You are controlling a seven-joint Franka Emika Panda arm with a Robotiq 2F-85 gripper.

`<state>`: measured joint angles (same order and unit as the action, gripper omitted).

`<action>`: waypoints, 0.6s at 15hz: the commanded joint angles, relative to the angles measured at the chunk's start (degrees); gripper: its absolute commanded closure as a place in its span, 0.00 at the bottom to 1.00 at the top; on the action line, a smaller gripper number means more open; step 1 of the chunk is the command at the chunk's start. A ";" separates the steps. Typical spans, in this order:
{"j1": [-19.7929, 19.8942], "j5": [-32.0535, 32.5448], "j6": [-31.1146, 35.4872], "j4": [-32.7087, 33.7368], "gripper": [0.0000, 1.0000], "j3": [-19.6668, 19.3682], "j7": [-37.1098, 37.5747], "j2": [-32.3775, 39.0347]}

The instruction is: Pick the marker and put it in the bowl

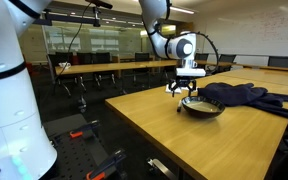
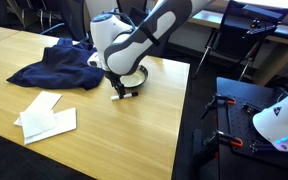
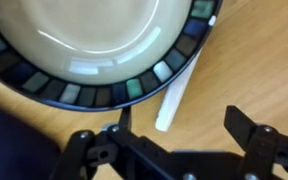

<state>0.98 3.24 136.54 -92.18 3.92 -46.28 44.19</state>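
In the wrist view a white marker (image 3: 177,92) lies on the wooden table, right beside the patterned rim of the bowl (image 3: 94,95), which has a pale green inside. My gripper (image 3: 184,125) is open, its two black fingers either side of the marker's near end, just above the table. In both exterior views the gripper (image 1: 184,88) (image 2: 121,88) hangs low next to the bowl (image 1: 202,106); the marker can be seen in the second one, where the arm covers part of the bowl.
A dark blue cloth (image 1: 246,95) (image 2: 56,65) lies on the table beyond the bowl. White paper sheets (image 2: 46,117) lie on the table. The table's edge (image 2: 182,120) is close to the gripper. Chairs and other tables stand behind.
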 commanded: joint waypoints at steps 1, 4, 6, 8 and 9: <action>1.61 1.75 -7.06 9.03 0.00 2.37 0.00 6.35; 1.45 1.65 -9.41 13.11 0.25 3.36 0.31 9.44; 1.35 1.48 -10.50 15.26 0.39 3.71 0.62 10.78; 1.30 1.43 -11.09 16.78 0.55 3.81 0.82 11.62; 1.28 1.41 -11.44 17.45 0.62 3.80 0.92 11.97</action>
<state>1.67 3.84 128.38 -78.52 6.83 -46.18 54.30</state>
